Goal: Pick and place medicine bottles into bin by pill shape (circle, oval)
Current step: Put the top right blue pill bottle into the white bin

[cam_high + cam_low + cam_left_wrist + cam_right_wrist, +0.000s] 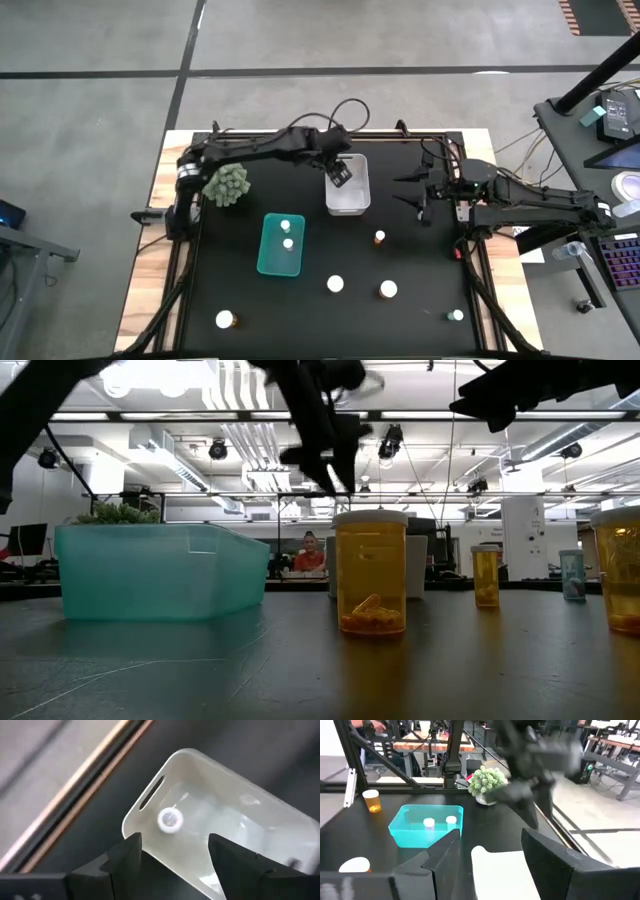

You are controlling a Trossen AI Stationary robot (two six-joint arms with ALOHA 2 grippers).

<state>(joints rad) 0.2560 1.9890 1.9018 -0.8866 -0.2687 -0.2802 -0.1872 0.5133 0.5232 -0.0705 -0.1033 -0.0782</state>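
Left pincer hangs over the white bin at the far middle of the counter, its fingers spread wide with nothing between them. Seen from its wrist, one bottle with a white cap lies inside that bin, below the open fingers and apart from them.

Right pincer waits at the far right of the counter, just right of the white bin, fingers parted and empty.

A teal bin sits left of the middle, with two white-capped bottles in it: one farther, one nearer. A green plant stands at the far left, beyond the teal bin.

Five bottles stand loose on the counter. A small one is right of the teal bin, near the middle. Two with large white caps stand nearer, one in the middle and one just to its right. An amber one is at the near left, and a small pale one at the near right. In the low view an amber bottle shows pills at its bottom.
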